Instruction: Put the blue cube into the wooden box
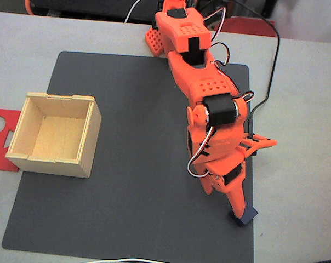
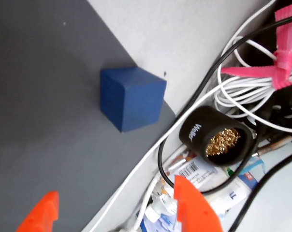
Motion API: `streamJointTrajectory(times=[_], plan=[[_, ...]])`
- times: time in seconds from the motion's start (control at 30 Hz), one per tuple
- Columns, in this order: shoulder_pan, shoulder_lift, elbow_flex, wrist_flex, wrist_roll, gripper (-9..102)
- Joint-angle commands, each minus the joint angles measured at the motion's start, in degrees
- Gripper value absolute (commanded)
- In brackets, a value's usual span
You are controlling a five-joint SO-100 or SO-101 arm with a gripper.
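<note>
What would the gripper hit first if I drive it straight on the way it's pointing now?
Most likely the blue cube. In the wrist view it sits on the dark mat ahead of the gripper, roughly centred between the open jaws. In the fixed view the gripper points down right over it. Depth is unclear.

Your orange arm [image 1: 201,82] reaching down from the top of the fixed view, wrist bent downward, gripper [image 2: 114,210] low — two orange fingertips [image 2: 192,205] spread apart, nothing between them

blue cube [image 1: 246,216] half hidden behind tool [image 1: 238,211]
</note>
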Motion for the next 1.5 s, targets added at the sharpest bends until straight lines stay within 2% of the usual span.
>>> streamJointTrajectory(times=[0.0, 0.23, 0.67, 1.03, 1.47], plan=[[-0.62, -0.26, -2.72, 0.00, 0.70, 30], [-0.44, -2.99, -2.72, -1.93, 0.88, 30], [-1.85, -3.52, -2.72, -11.16, 0.53, 31], [-8.79, -3.60, -2.72, -7.03, 0.70, 34], [-5.98, -4.75, -2.72, -9.32, 1.05, 33]])
